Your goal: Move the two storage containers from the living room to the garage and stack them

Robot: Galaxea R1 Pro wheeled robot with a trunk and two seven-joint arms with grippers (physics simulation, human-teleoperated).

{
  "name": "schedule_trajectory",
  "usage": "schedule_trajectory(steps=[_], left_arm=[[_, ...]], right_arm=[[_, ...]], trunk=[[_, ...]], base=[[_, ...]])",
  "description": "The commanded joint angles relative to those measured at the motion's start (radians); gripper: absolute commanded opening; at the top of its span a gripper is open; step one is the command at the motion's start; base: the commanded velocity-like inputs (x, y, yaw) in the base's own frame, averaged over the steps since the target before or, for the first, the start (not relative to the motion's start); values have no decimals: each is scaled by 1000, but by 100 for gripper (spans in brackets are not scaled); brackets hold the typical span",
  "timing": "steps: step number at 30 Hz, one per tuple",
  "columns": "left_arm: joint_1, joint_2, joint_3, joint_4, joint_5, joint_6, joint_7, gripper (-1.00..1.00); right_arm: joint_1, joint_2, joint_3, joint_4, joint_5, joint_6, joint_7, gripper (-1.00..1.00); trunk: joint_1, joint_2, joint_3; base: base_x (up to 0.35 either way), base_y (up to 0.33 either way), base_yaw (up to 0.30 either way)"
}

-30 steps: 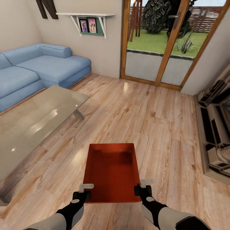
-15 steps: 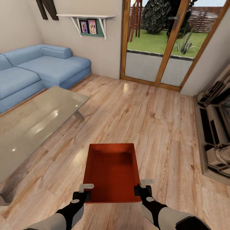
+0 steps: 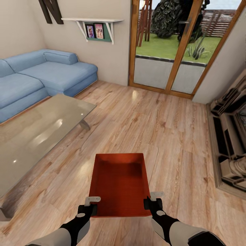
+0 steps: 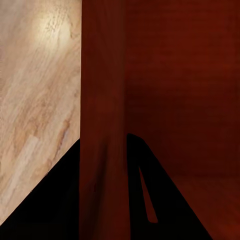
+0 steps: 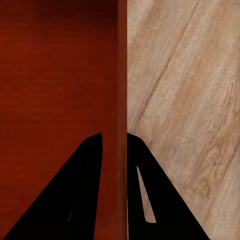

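One orange-red, thin-walled, lidless storage container (image 3: 120, 186) is held over the light wood plank floor (image 3: 164, 136), its side walls clamped by the left gripper (image 3: 91, 204) and right gripper (image 3: 152, 200); carrying to the garage is judged next

An open, empty orange-red storage container (image 3: 120, 184) is held level above the light wood floor (image 3: 164, 130).
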Motion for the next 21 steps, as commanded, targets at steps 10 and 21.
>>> schedule_trajectory(steps=[10,21], left_arm=[[0,0,13,3,12,-5,12,-100],[0,0,13,3,12,-6,12,-100]], right_arm=[[-1,6,-42,-1,5,-3,-3,-100],[-1,6,-42,-1,5,-3,-3,-100]], trunk=[[0,0,15],[0,0,33]], base=[[0,0,0],[0,0,0]])
